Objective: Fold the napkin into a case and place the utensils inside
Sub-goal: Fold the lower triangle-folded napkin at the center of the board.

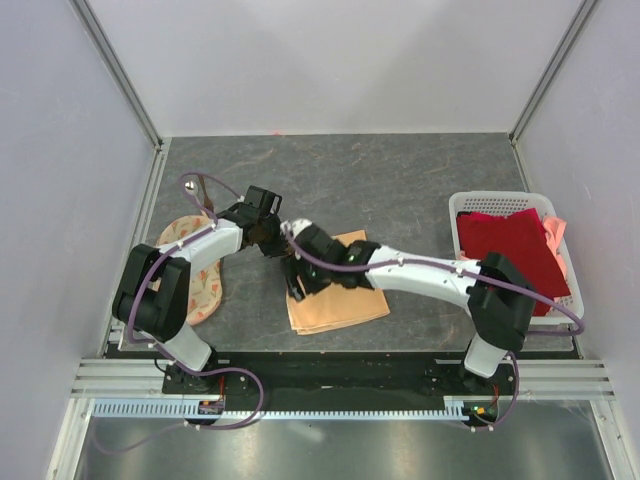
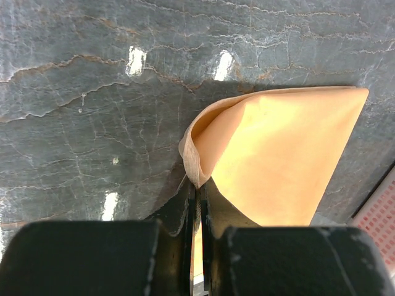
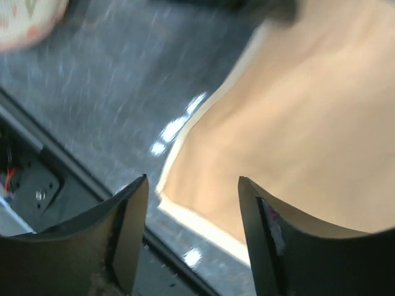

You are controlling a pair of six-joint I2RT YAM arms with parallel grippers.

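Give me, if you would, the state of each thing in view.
napkin: folded on the table, one fold lifted.
left claw: shut on the napkin's fold.
right claw: open, empty, over the napkin.
white basket: holds a dark red cloth.
round printed cloth: lying flat at the left.

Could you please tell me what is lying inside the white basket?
A dark red cloth fills the basket, with an orange cloth peeking out beside it; anything underneath is covered.

Peach-orange napkin [image 1: 345,305], grey veined table [image 1: 400,180], red cloth [image 1: 510,250], white lattice basket [image 1: 490,197], cream orange-printed cloth [image 1: 208,285]
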